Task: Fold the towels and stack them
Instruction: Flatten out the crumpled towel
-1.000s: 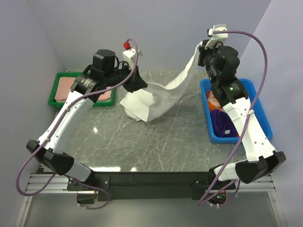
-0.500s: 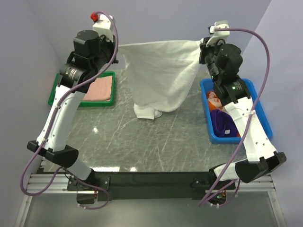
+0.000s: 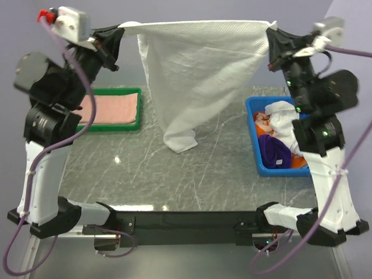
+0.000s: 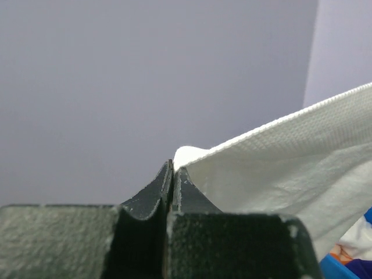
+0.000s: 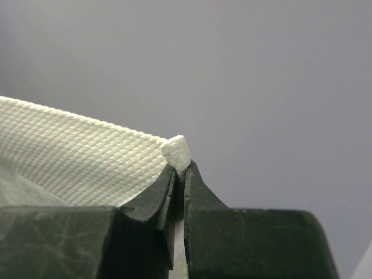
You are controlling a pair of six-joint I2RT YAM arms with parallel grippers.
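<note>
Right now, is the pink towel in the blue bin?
No, the pink towel lies flat in the green tray on the table's left side.

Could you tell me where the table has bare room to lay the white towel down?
Free: the table's near half, between tray and bin, in front of the white towel's hanging end. Crowded: tray holds a pink towel; bin is full.

Robot lab booth: plain lilac walls [image 3: 203, 9], marble-look table [image 3: 203, 171].
</note>
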